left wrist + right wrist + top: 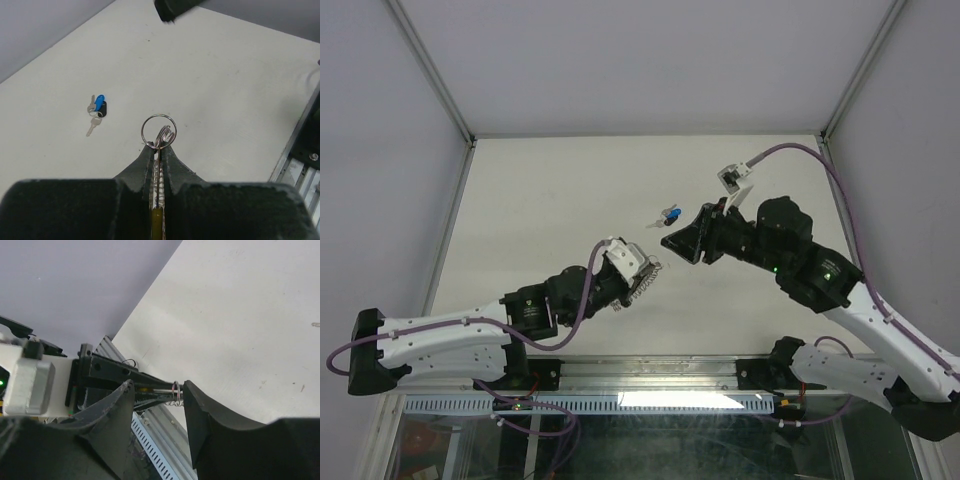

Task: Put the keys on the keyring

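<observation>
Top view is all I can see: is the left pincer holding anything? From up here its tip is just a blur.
Observer: Yes. Its wrist camera shows the left pincer shut on a thin wire ring, whose loop pokes out past the tips.
Operator: And the right pincer, is it gripping something too?
Observer: No. Its own camera shows the right pincer open and gripping nothing. The ring shows in its gap, but I cannot tell whether it lies inside the gap or beyond it.
</observation>
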Robot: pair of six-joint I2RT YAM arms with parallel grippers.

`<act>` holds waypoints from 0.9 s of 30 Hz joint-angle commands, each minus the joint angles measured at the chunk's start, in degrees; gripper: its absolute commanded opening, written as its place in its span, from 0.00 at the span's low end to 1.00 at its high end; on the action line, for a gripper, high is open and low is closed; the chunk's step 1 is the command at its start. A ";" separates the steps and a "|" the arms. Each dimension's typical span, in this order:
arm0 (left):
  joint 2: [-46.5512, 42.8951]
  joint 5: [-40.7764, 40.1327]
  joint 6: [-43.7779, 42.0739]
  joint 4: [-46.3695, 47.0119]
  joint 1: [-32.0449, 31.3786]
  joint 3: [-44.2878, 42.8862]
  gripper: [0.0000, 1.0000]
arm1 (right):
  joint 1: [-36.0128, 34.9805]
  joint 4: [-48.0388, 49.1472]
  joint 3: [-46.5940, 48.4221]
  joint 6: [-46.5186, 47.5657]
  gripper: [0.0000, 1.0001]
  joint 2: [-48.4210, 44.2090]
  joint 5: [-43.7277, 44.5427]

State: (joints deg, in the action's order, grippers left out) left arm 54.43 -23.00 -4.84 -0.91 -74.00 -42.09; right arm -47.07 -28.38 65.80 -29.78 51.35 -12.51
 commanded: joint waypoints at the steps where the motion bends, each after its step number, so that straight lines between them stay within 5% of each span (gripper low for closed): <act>1: -3.50 -2.42 4.70 3.19 4.17 -1.64 0.00 | -8.51 11.28 -4.05 -5.14 0.47 0.13 19.49; 5: -5.26 5.28 7.16 3.86 11.19 -1.45 0.00 | -16.05 20.33 -8.48 -8.66 0.47 1.32 32.27; 10: -4.56 6.95 7.09 2.90 12.28 -3.40 0.00 | -22.12 30.89 -12.14 -8.69 0.48 3.90 43.48; 16: -5.41 8.40 7.76 3.59 12.30 -2.83 0.00 | -22.37 40.30 -16.24 -8.98 0.46 5.11 46.69; 27: -6.10 9.39 7.47 4.17 12.30 -3.35 0.00 | -19.14 40.14 -14.18 -11.35 0.36 7.34 42.94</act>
State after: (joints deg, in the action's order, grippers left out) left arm 49.74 -14.83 2.17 -0.45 -61.80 -42.39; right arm -67.42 7.77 49.17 -38.44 58.22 31.00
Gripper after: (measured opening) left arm 0.022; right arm 0.376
